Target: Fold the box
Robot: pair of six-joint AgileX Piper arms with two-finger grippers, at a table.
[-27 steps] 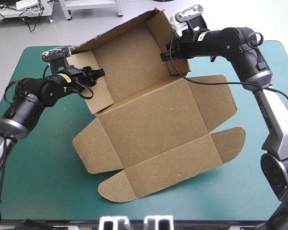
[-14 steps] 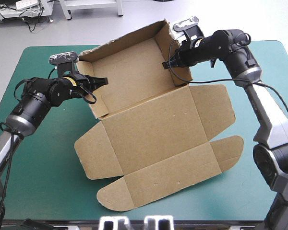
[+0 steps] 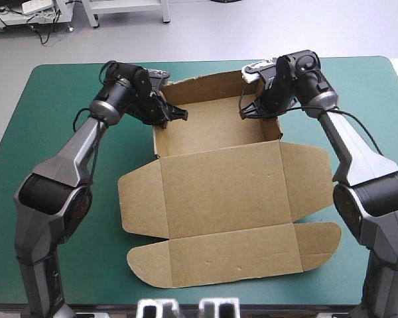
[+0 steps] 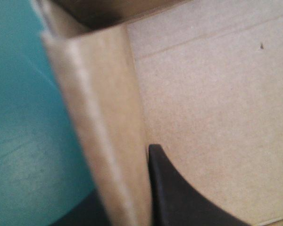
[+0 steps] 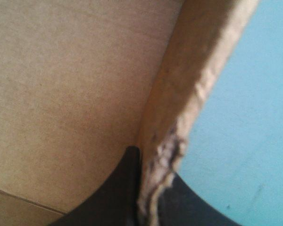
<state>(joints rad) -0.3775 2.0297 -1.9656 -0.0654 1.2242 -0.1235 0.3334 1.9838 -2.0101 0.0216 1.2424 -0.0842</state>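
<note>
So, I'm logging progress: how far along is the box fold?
Done: the box has an open tray formed, walls raised. In hand: the left hand and right hand each pinch a side wall. To do: the lid and flaps lie flat on the teal-green cover.

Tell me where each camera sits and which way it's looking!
High view: above and behind the robot, looking down at the table and box; both arms show, left hand and right hand at the box.
Left wrist view: on that wrist, looking along the hand; its fingers pinch the left wall.
Right wrist view: on that wrist, looking along the hand; its fingers pinch the right wall.
Both wrist views share the box's inside and the table.
</note>
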